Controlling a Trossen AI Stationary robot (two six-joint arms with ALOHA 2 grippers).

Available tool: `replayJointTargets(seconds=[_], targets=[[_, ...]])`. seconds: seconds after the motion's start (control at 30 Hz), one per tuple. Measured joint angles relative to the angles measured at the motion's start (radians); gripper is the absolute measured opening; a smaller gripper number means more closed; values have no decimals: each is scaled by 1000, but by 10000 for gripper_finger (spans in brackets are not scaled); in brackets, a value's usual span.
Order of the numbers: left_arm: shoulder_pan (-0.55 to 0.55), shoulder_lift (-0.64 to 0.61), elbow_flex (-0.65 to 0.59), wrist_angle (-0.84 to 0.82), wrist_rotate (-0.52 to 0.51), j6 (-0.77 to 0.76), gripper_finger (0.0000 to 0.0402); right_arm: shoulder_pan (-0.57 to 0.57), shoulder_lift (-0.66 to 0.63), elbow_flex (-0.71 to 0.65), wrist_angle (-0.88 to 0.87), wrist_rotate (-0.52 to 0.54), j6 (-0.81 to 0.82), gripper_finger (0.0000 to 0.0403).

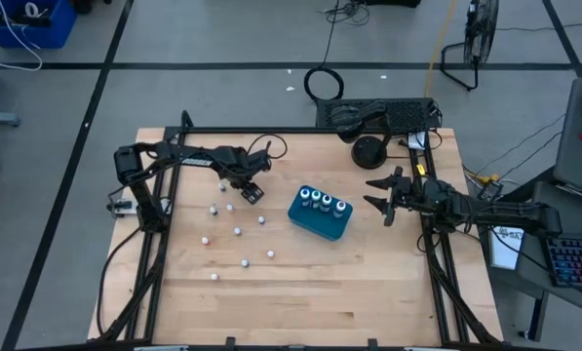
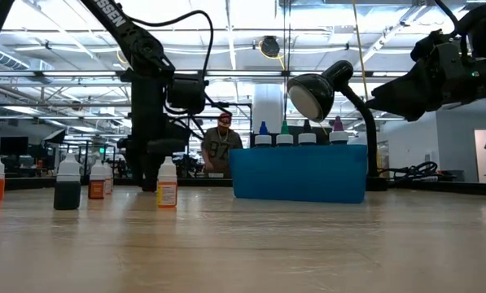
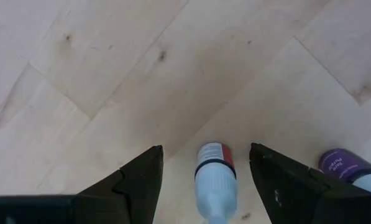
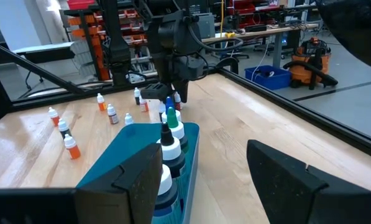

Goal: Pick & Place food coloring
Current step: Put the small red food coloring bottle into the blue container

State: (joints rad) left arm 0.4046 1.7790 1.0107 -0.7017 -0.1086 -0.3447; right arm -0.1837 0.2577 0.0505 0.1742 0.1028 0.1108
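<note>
Pale wooden bench [image 1: 368, 283] is carrying scattered bottles while the left pincer [image 3: 204, 180], fingers spread, is straddling one red-labelled bottle [image 3: 214, 171], seemingly to grip it, and the right pincer [image 1: 380, 195] is waiting open beside the box [image 1: 320, 222] holding four.

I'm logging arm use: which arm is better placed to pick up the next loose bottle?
Left. The left gripper hangs open above the loose bottles, one red-labelled bottle between its fingers. The right gripper waits open beyond the teal box, away from them.
</note>
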Motion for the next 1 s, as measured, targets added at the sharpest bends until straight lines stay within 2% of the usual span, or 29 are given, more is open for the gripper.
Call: replayJointTargets(seconds=[0.1, 0.2, 0.5, 0.77, 1.0], targets=[[-1, 0, 0, 0, 3, 0, 238, 0, 0, 0, 0, 0, 0, 224], [-1, 0, 0, 0, 8, -5, 216, 0, 0, 0, 0, 0, 0, 224], [-1, 1, 0, 0, 59, -24, 66, 0, 0, 0, 0, 0, 0, 224], [0, -58, 15, -87, 60, -25, 62, 0, 0, 0, 0, 0, 0, 224], [-31, -182, 170, -202, 57, -57, 62, 0, 0, 0, 0, 0, 0, 224]])
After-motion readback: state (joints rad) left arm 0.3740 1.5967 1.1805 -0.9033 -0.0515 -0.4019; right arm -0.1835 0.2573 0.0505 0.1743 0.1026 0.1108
